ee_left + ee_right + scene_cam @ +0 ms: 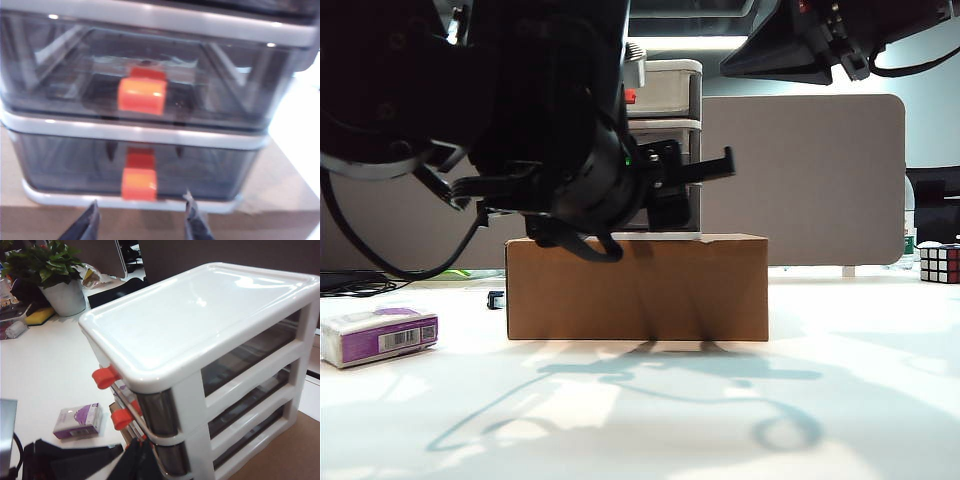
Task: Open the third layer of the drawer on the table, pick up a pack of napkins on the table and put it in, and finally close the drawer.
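drawer [150, 125] on box [636, 288] | third layer [135, 170] shut; slides light, pull handle [139, 184] | left gripper [142, 220] jaws parted before it, empty | right gripper [135, 460] jaws unclear | napkins [380, 336] soft, on tabletop [720, 420]

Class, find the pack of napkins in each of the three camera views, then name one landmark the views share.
Exterior view: the pack of napkins lies on the table at far left, apart from the cardboard box.
Left wrist view: not in it; only drawer trays and the open left gripper.
Right wrist view: the pack lies on the table beyond the drawer's handle side.
Shared landmark: the drawer.
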